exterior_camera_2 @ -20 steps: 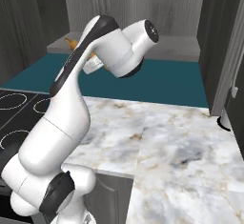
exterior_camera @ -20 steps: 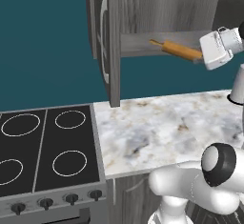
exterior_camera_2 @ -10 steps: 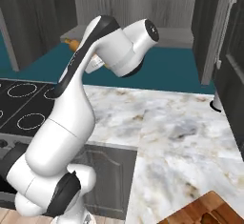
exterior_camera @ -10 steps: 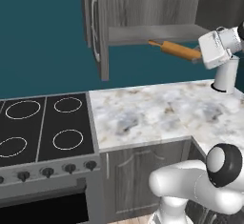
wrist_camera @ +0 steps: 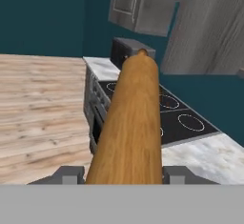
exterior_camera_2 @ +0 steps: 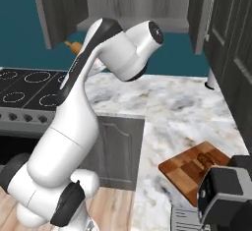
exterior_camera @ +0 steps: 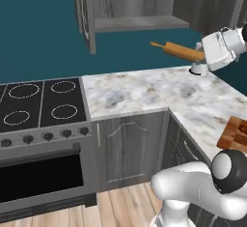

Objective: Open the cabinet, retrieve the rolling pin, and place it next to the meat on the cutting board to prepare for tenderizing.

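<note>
The orange-brown rolling pin (exterior_camera: 177,50) hangs level in the air above the marble counter (exterior_camera: 140,93), below the open cabinet (exterior_camera: 132,4). My gripper (exterior_camera: 203,56) is shut on its right end. In the hand view the rolling pin (wrist_camera: 133,118) runs away from me between the two fingertips (wrist_camera: 69,175). The arm hides most of the rolling pin (exterior_camera_2: 73,46) in the right base view, leaving one end showing. The cutting board (exterior_camera_2: 194,168) lies on the counter's right wing with a dark lump, apparently the meat (exterior_camera_2: 206,158), on it. Its corner shows as the cutting board (exterior_camera: 236,132) at the right edge.
A black stove (exterior_camera: 41,103) with an oven below sits left of the counter. The cabinet's left door (exterior_camera: 84,13) stands swung out. A small white object (exterior_camera: 198,69) stands at the counter's back. A grey toaster-like appliance (exterior_camera_2: 224,195) sits near the board. Dark tall cabinets (exterior_camera_2: 236,48) line the right.
The whole picture has shifted as the base moved back and turned. The cutting board and oven front have come into view. The gripper still holds the rolling pin, now well clear of the cabinet.
</note>
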